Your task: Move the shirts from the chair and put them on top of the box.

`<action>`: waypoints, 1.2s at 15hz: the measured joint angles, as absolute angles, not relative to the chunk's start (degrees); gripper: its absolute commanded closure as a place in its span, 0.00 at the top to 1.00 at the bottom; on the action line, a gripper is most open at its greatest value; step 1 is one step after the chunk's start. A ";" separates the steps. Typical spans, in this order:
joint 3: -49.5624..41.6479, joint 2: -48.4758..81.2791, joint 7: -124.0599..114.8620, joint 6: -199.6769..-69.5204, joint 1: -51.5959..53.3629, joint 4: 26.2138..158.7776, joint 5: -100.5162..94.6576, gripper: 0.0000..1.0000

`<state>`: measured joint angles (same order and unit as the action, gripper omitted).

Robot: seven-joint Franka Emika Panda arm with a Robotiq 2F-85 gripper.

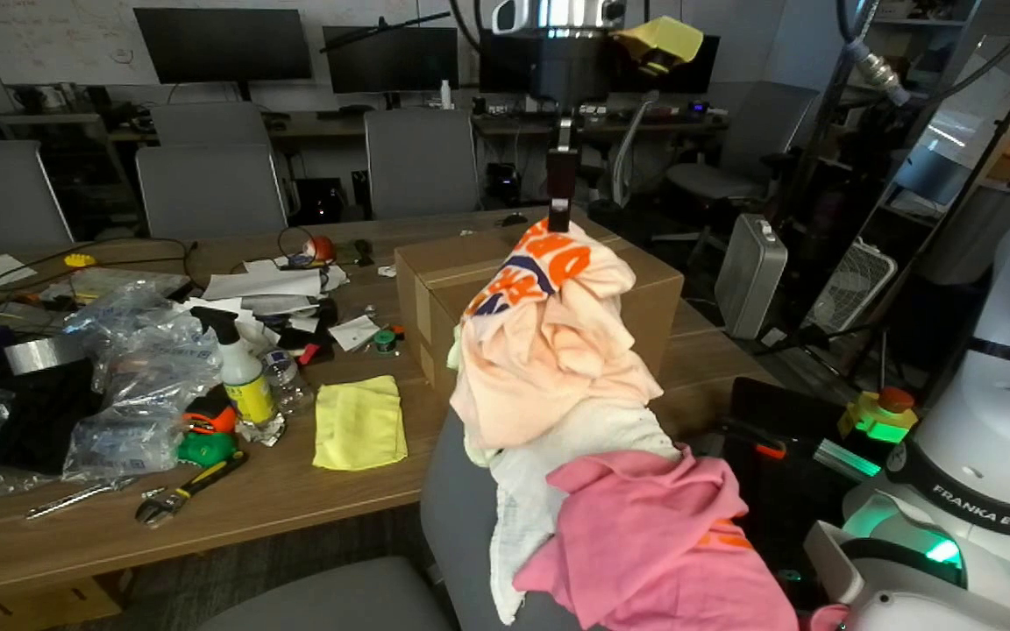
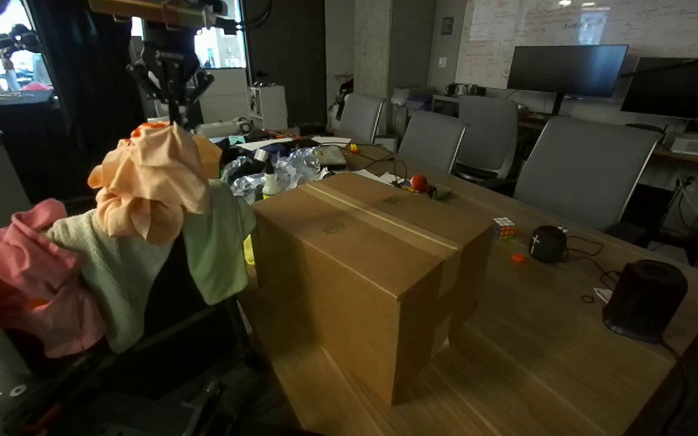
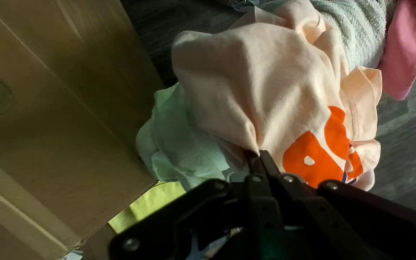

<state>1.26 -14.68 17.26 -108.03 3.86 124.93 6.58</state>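
Robotiq gripper (image 2: 175,119): points straight down, pinching the gathered top of a peach shirt (image 1: 549,368).
Peach shirt: hangs bunched at the back of a gray chair (image 1: 459,526), near the cardboard box (image 2: 337,290).
Gray chair: carries a pink shirt (image 1: 645,543) and pale green fabric (image 2: 222,248).
Wooden table (image 2: 525,363): supports the cardboard box, a yellow cloth (image 1: 360,425), a spray bottle (image 1: 246,390).
Office: dark monitors (image 1: 223,46) and a whiteboard (image 1: 67,44) stand behind.

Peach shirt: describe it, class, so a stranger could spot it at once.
Find the cardboard box on the wooden table, then the fabric-draped gray chair beside it. Uppermost there, the peach shirt is pinched in the gripper. Its peach color with orange-and-navy print sets it apart from the pale towel and pink shirt.
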 measured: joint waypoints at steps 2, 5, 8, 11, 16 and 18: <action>-0.95 -18.78 16.99 -108.31 2.73 125.85 7.33 0.02; -4.80 -24.58 16.32 -108.30 0.48 126.85 8.25 0.02; -8.34 -28.39 14.49 -108.28 -2.03 126.91 8.36 0.02; -10.61 -29.86 12.28 -108.26 -4.15 126.35 8.36 0.02; -11.28 -29.52 6.95 -108.16 -6.40 123.87 8.34 0.02; -11.26 -28.76 4.66 -107.72 -6.61 121.95 8.33 0.02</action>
<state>-11.26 -28.76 4.66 -107.72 -6.61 121.95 8.33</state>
